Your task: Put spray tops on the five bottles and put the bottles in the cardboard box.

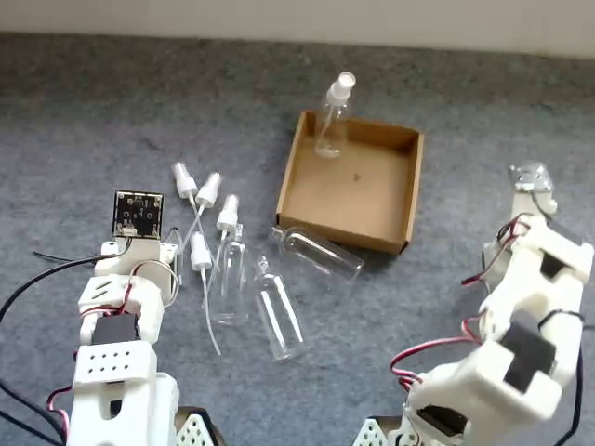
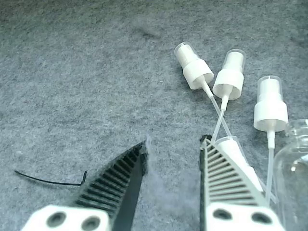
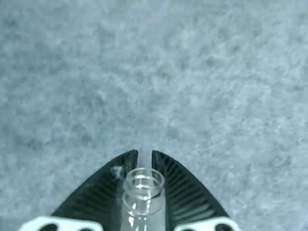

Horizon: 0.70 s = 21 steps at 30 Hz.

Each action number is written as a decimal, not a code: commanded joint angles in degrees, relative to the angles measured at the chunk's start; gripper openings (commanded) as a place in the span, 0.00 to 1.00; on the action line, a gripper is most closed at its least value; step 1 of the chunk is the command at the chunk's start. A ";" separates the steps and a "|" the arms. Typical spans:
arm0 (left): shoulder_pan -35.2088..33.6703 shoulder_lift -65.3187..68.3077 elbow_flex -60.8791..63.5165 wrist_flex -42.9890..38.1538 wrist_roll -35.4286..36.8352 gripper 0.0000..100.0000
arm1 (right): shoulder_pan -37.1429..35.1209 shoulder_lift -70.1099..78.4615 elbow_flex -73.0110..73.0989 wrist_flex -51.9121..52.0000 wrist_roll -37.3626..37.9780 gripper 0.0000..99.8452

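The cardboard box [image 1: 390,237] lies open at the table's middle. One capped bottle [image 1: 333,116] stands in its far left corner. Three clear uncapped bottles [image 1: 316,253] [image 1: 279,311] [image 1: 230,279] lie on the carpet in front of the box. Left of them lie several white spray tops [image 1: 184,178] [image 1: 208,189] [image 1: 228,214] [image 1: 201,253]. My left gripper [image 2: 173,144] is open just above the carpet, with one spray top [image 2: 236,151] beside its finger and others [image 2: 192,67] [image 2: 230,74] [image 2: 270,103] beyond. My right gripper [image 3: 144,153] [image 1: 532,177] is shut on an uncapped clear bottle [image 3: 143,190], to the right of the box.
Grey carpet covers the whole table. A thin black wire [image 2: 48,180] lies on it near my left gripper. A bottle [image 2: 298,163] lies close beside the left gripper's finger. Bare carpet lies under the right gripper.
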 commanded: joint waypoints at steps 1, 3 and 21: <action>0.31 -1.10 -0.13 -1.14 -0.35 0.16 | -0.22 6.11 -15.52 4.70 -3.96 0.00; 0.31 -1.10 -0.13 -1.14 -0.35 0.16 | -0.22 9.10 -21.85 8.57 -4.66 0.01; 0.48 -1.10 -0.13 -1.05 -0.35 0.16 | -1.80 11.03 -32.66 30.73 -2.55 0.25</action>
